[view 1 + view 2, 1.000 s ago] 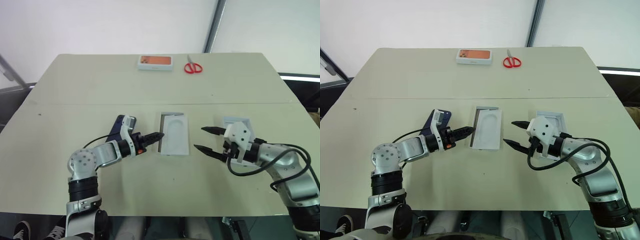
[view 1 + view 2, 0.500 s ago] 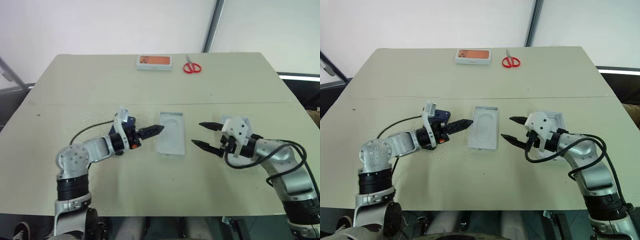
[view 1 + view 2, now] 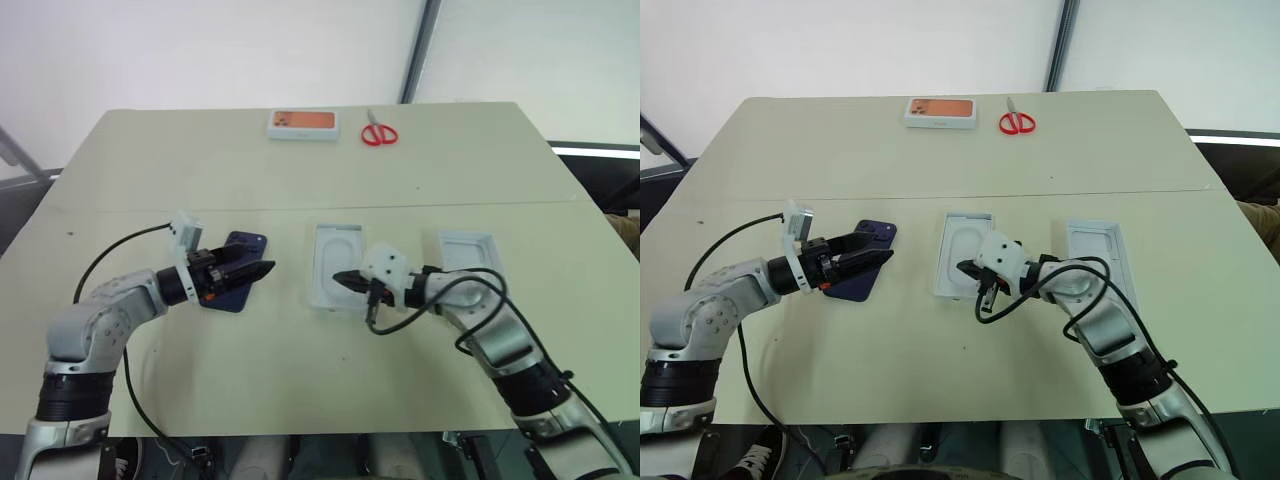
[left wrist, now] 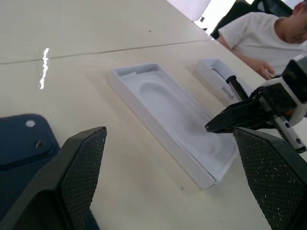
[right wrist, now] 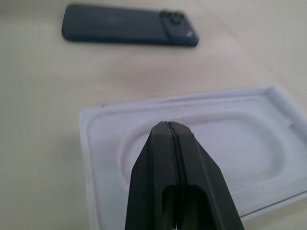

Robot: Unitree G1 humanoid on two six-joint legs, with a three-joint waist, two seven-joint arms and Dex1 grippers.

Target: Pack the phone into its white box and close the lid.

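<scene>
**Phone still out, liner in the box**

Your left gripper (image 3: 262, 269) is released, jaws wide, hanging over the phone (image 3: 232, 285), not touching it as far as I can tell. Phone lies flat, back up, left of the table's (image 3: 300, 390) middle, just beside the box (image 3: 337, 279).

Your right gripper (image 3: 965, 270) is clenched, fingers (image 5: 175, 158) pressed together with nothing between them. Tip sits over the near end of the box, at or just above the liner's oval recess; contact unclear. My read: you're closed up to press that liner down into the box, since the phone goes on top of it.

Lid (image 3: 470, 259) rests open side up, right of the box, toward the table's right edge, so it's ready to flip on later. Orange-topped box (image 3: 303, 124) and scissors (image 3: 379, 133) sit at the far edge, well out of play.

A person in a white shirt (image 4: 259, 33) sits beyond the table's right side.

Nothing packed yet. Watch the box skating under a one-finger push.
</scene>
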